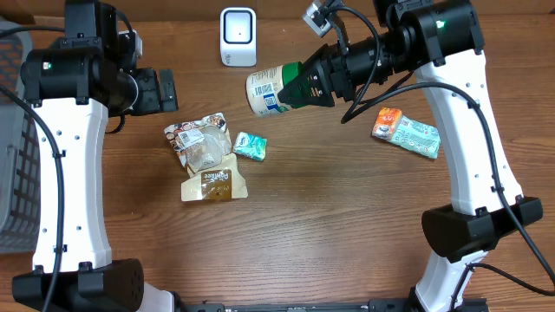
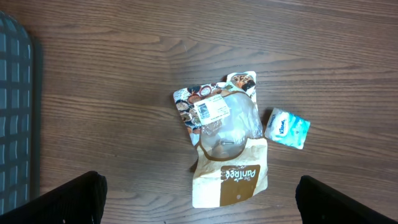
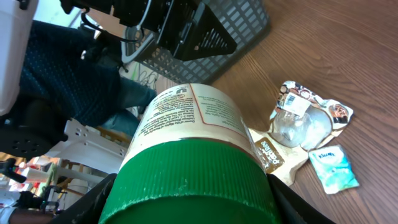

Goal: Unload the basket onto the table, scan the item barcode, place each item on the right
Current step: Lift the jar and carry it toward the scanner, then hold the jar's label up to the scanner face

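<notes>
Our right gripper [image 1: 305, 85] is clamping the green-lidded canister [image 1: 267, 92] by its lid, holding it in the air near the white scanner [image 1: 238, 36]. Our left gripper [image 1: 163, 90] is hanging wide open and empty above the table [image 1: 329, 217].

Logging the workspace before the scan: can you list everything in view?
scanner: one, white, far edge, centre
canister: one, white with green lid, held aloft near the scanner
snack pouch: one, brown and cream with a clear window, centre-left
tissue pack: one, teal, beside the pouch
packet: one, orange and teal, right side
basket: one, grey, left edge
table: one, brown wood, under everything
left gripper: one, black, open and empty, at left
right gripper: one, black, shut on the canister's lid
</notes>
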Action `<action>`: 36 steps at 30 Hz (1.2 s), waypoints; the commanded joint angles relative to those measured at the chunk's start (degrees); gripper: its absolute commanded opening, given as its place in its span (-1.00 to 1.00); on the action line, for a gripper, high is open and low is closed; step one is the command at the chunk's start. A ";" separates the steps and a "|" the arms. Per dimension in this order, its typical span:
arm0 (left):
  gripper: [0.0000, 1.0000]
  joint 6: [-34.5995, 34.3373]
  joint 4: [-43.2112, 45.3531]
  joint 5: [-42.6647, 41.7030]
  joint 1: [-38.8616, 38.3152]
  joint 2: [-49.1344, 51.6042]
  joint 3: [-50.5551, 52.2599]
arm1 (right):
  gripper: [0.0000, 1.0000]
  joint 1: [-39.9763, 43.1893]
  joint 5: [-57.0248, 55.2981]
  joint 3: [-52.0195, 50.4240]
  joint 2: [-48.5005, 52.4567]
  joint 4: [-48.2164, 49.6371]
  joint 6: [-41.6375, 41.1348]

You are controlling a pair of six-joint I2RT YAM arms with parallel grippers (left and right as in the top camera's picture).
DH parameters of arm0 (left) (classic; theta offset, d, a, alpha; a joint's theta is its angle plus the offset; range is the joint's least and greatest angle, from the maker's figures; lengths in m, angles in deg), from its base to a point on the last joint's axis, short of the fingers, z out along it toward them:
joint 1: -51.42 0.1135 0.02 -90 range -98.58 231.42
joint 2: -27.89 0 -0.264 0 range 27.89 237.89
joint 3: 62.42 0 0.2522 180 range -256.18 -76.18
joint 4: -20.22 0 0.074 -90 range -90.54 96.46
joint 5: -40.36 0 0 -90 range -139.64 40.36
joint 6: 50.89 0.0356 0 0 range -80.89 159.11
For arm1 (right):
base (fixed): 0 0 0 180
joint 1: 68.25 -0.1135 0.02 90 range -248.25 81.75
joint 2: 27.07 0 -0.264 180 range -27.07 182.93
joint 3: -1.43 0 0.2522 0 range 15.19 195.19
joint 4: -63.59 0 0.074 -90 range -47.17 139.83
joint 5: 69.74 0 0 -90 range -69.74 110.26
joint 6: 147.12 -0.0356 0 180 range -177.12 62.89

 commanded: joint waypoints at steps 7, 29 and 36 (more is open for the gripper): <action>0.99 1.05 0.04 0.15 -0.02 0.20 -0.76 | -0.10 -0.04 -1.92 1.97 -3.13 0.33 0.33; 0.99 1.05 0.04 0.17 -0.02 0.20 -0.76 | -0.14 -7.19 -40.96 1.46 -0.63 9.97 -17.57; 0.99 1.05 0.04 0.17 -0.02 0.20 -0.76 | -0.28 -7.69 -43.65 1.46 -0.39 24.74 -22.53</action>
